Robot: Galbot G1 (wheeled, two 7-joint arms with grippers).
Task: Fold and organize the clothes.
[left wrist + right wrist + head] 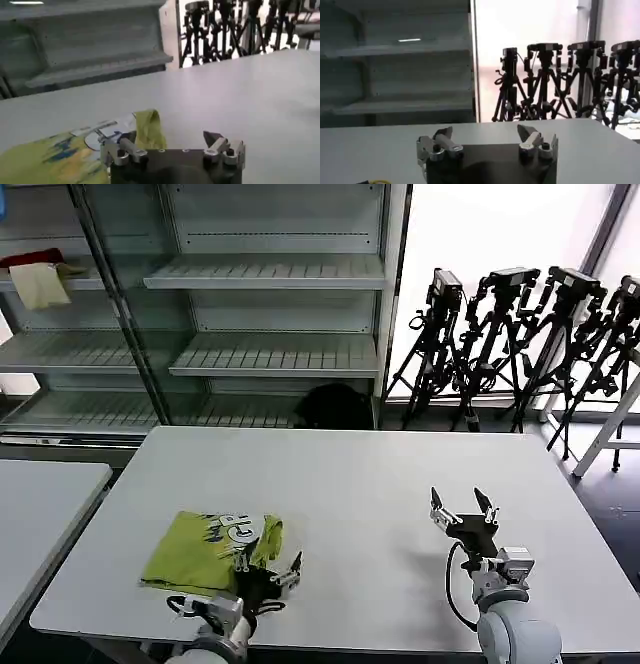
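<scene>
The clothes are one lime-green T-shirt [205, 547], folded into a rough rectangle near the table's front left, its dark-and-white print facing up. A loose green flap [148, 128] sticks up at its right end. My left gripper [268, 569] hovers open at that right end, one fingertip beside the flap, holding nothing. In the left wrist view the shirt [55, 157] lies just ahead of the left gripper [170, 140]. My right gripper [463, 506] stands open over bare table at the front right, far from the shirt; the right wrist view shows that gripper [485, 134] with nothing between its fingers.
The white table [350, 484] has free room across its middle and back. A second table [40, 504] adjoins on the left. Metal shelving [270, 314] stands behind, with a red cloth [30, 258] and a cream cloth [40, 286] on it. Tripods [520, 344] cluster at the back right.
</scene>
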